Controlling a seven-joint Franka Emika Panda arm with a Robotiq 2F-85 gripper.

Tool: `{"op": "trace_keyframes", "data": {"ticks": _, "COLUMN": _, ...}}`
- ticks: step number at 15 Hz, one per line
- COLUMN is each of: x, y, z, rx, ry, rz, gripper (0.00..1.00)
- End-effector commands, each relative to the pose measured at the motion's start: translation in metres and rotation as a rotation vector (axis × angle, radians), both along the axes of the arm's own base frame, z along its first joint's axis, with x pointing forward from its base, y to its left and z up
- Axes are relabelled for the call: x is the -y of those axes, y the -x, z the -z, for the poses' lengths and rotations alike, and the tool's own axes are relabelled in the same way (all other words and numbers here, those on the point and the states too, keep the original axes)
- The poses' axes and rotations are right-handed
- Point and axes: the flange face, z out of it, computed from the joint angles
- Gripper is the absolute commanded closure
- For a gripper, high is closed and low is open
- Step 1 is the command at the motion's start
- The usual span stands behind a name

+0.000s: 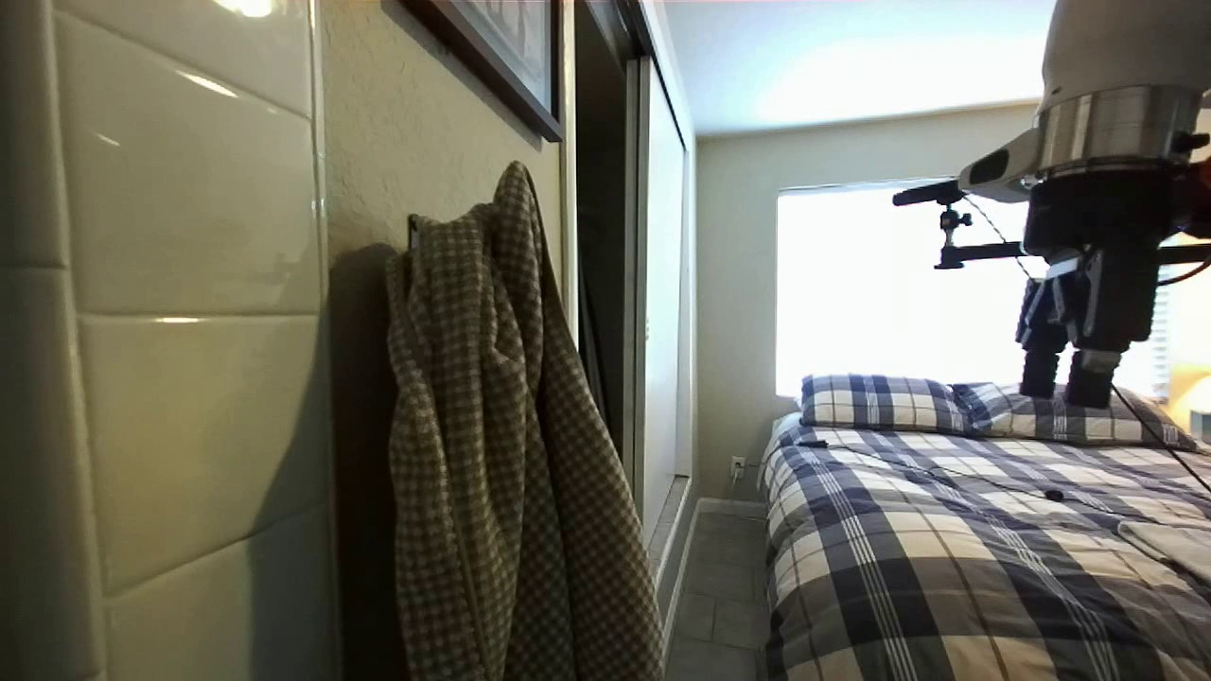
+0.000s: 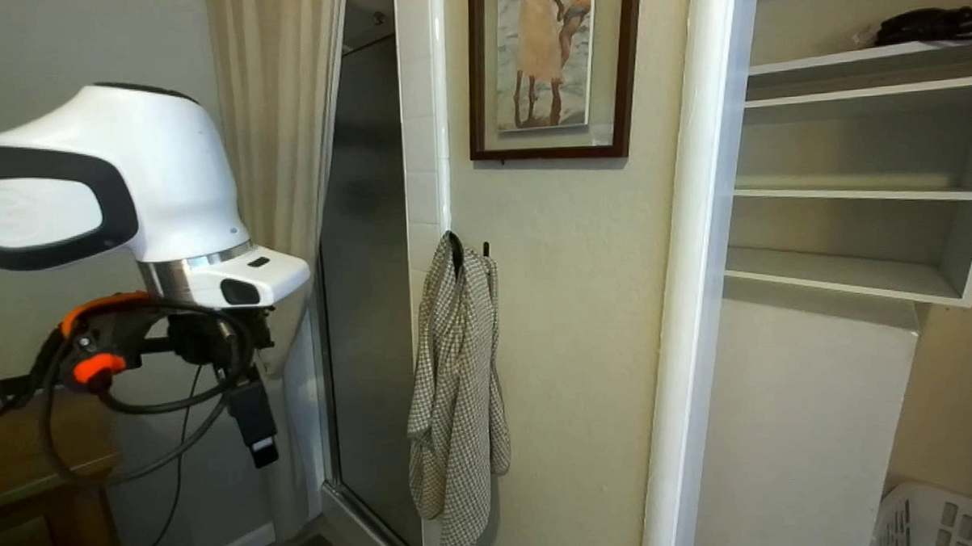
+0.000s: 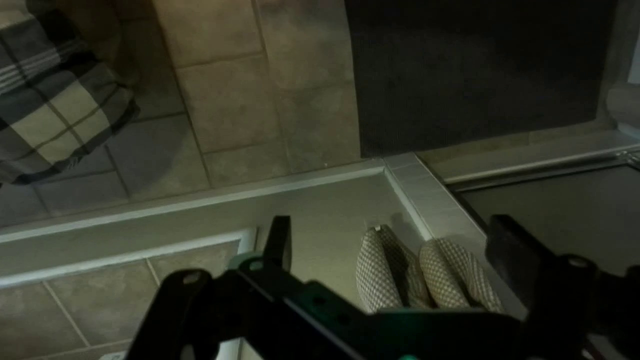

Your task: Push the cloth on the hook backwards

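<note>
A brown-and-white checked cloth (image 1: 473, 416) hangs in folds from a dark hook (image 1: 412, 232) on the wall. In an exterior view the cloth (image 2: 456, 387) hangs beside the shower; dark hook tips (image 2: 486, 249) show at its top. My gripper (image 1: 1064, 378) points down, apart from the cloth, on the room side of it. It also shows in an exterior view (image 2: 263, 452), left of the cloth. In the wrist view the gripper's fingers (image 3: 390, 227) are spread wide with nothing held. The lower folds of the cloth (image 3: 377, 270) appear beyond them, partly hidden by the gripper body.
A framed picture (image 2: 553, 145) hangs above the cloth. A shower door (image 2: 366, 309) and white tiles (image 1: 199, 407) stand beside it. A closet opening with shelves (image 2: 863, 195) is on the other side. A bed with a plaid cover (image 1: 908, 567) stands nearby. A loose cable hangs from the arm.
</note>
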Motion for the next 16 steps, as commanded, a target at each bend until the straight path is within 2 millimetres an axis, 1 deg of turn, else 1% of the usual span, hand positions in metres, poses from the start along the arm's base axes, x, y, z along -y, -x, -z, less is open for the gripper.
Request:
{"op": "trace_keyframes", "data": {"ticks": 1, "x": -0.006, "y": -0.037, "z": -0.04, "rx": 0.1, "ry": -0.059, "rz": 0.028, "gripper": 0.0}}
{"op": "trace_keyframes", "data": {"ticks": 3, "x": -0.01, "y": -0.055, "z": -0.063, "rx": 0.131, "ry": -0.084, "rz": 0.058, "gripper": 0.0}}
{"op": "trace_keyframes", "data": {"ticks": 6, "x": -0.022, "y": -0.082, "z": -0.088, "rx": 0.148, "ry": -0.17, "rz": 0.133, "gripper": 0.0}}
{"op": "trace_keyframes", "data": {"ticks": 10, "x": -0.047, "y": -0.116, "z": -0.108, "rx": 0.198, "ry": -0.257, "rz": 0.237, "gripper": 0.0}}
{"op": "trace_keyframes", "data": {"ticks": 14, "x": -0.08, "y": -0.145, "z": -0.118, "rx": 0.219, "ry": -0.322, "rz": 0.274, "gripper": 0.0}}
{"op": "trace_keyframes", "data": {"ticks": 16, "x": -0.099, "y": -0.156, "z": -0.122, "rx": 0.242, "ry": -0.344, "rz": 0.275, "gripper": 0.0}}
